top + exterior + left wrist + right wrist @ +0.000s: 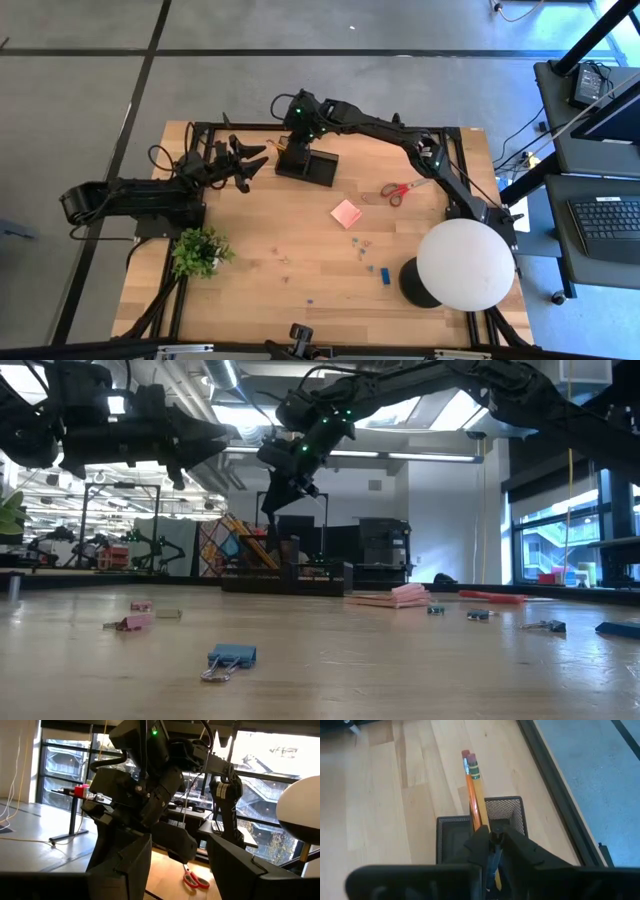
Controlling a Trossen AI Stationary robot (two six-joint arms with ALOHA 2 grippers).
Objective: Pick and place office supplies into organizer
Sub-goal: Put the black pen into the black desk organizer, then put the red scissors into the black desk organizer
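Observation:
The black mesh organizer [306, 166] stands at the table's far middle. My right gripper [290, 143] hangs just above it, slanting down, shut on a dark, thin thing like a pen. A yellow and an orange pencil [469, 790] stand beside it, eraser up. My left gripper [252, 160] hovers open left of the organizer and holds nothing. Red-handled scissors [403, 189], a pink sticky-note pad [346, 213], a small blue block [384, 272] and several tiny clips [360, 245] lie flat on the wood to the right. My right gripper pinches the dark, thin thing [487, 824] between its two fingers, coming from above at a slant. The yellow pencil stands eraser end up in the organizer [505, 810]. Its lower part runs down behind the fingers, so I cannot tell which compartment it enters.
A green potted plant [200, 252] stands near the left arm's base. A white globe lamp [465, 262] stands at the near right. A blue clip [230, 656] and a pink clip [130, 622] lie on the near part of the table. The black frame rail [555, 805] runs behind the organizer.

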